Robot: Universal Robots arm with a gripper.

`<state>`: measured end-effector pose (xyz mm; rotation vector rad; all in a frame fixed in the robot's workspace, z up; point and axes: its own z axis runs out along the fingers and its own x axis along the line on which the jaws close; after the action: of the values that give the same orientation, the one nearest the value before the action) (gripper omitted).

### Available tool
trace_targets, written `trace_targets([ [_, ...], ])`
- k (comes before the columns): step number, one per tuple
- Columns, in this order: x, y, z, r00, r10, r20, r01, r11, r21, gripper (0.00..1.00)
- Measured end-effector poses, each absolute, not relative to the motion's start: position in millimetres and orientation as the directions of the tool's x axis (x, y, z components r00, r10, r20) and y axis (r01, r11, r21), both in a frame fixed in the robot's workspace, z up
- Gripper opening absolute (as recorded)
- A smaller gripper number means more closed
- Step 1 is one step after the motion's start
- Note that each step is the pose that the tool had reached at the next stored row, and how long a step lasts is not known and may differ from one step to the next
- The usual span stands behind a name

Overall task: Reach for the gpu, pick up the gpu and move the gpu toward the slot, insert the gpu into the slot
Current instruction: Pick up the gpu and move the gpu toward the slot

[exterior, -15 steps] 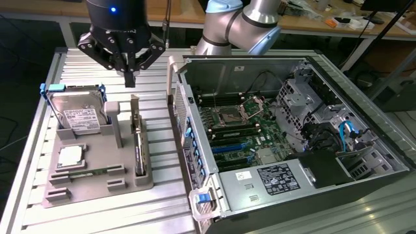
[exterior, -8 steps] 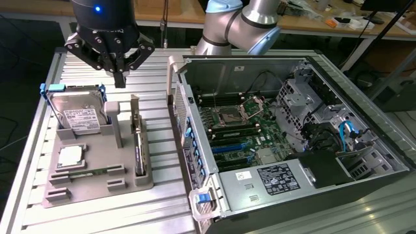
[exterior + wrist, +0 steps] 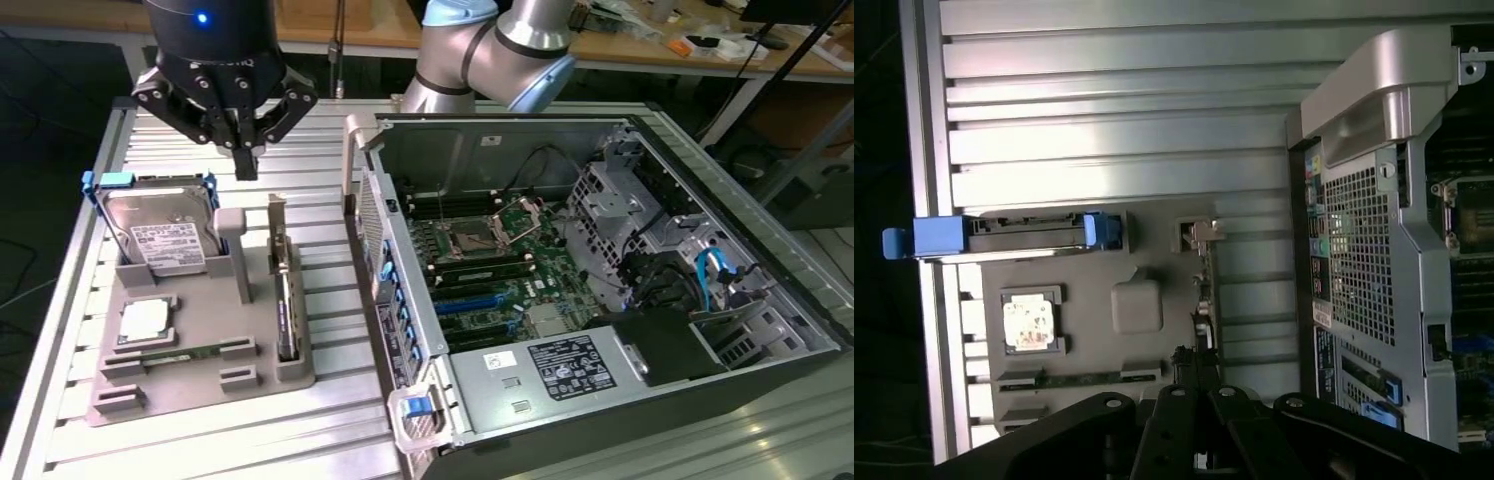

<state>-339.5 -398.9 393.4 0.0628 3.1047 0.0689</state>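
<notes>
1. Hand (image 3: 244,150) is fully closed and empty; it hangs above the grey holder (image 3: 200,378) on the bench (image 3: 174,440).
2. The gpu (image 3: 284,305) stands on its edge in that holder, near the hand but not touched.
3. The slot (image 3: 467,297) inside the open computer case (image 3: 747,330) has no card in it.
4. I judge that only the reach is begun; picking, moving and inserting are not yet done.

You see the table (image 3: 200,450) as ribbed metal with a dull brushed sheen; the holder (image 3: 187,385) on it looks matt grey plastic; the hard drive (image 3: 160,235) has a shiny metal lid; the gpu (image 3: 284,300) ends in a bare metal bracket; the slot (image 3: 470,299) is probably glossy blue plastic; the gripper (image 3: 246,168) is smooth black.
</notes>
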Motion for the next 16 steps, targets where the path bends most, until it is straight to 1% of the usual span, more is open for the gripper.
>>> trace_targets([
  [4, -339.4, -399.0, 391.7, -0.999, 0.003, -0.035, 0.002, 0.999, 0.044, 0.11],
  [10, -339.0, -400.5, 381.2, -0.999, 0.001, -0.035, 0.0, 0.999, 0.043, 0.11],
  [16, -339.0, -401.3, 375.2, -0.999, 0.0, -0.034, 0.0, 1.0, 0.025, 0.11],
])
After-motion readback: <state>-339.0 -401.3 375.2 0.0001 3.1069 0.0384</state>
